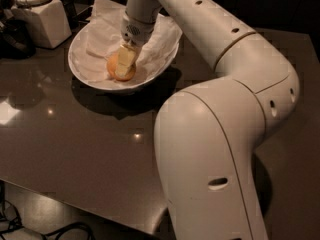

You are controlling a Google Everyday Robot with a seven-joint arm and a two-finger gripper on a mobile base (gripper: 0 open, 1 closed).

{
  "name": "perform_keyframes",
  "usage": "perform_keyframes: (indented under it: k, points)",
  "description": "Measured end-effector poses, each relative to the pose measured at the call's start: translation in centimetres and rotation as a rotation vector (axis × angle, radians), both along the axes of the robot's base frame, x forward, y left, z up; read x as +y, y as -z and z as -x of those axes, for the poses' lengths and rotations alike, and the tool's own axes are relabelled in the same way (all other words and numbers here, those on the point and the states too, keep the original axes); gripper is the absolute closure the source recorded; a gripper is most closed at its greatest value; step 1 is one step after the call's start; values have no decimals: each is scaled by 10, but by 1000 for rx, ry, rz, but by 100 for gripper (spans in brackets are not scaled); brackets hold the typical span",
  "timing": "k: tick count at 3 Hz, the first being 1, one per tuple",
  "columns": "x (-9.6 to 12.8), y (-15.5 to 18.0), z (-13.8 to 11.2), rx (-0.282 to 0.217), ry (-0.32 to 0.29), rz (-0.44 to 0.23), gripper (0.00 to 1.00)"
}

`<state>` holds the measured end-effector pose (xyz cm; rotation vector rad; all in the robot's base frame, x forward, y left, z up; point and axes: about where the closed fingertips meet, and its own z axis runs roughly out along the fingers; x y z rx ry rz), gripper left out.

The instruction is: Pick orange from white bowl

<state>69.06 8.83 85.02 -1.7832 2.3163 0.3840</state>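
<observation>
The white bowl [85, 59] stands on the dark table at the back left, lined with crumpled white paper. The orange [114, 67] lies in the bowl's middle. My gripper [124, 64] reaches down into the bowl from above, at the end of the white arm. One pale finger [127, 58] lies across the front of the orange, the other is hidden behind it. The gripper looks shut on the orange, which still rests low in the bowl.
A white square lidded jar [41, 15] stands left of the bowl at the table's back. A dark object [11, 34] sits at the far left edge. My arm's large white body [215, 149] fills the right foreground. The table's front edge [75, 204] runs along the lower left.
</observation>
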Motion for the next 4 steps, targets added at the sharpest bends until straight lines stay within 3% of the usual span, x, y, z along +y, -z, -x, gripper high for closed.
perform_keyframes:
  k: [1, 3, 4]
  points:
    - [-4, -5, 0, -20, -7, -7, 100]
    - [6, -73, 56, -182, -180, -163, 100]
    - [9, -73, 59, -186, -195, -164, 100]
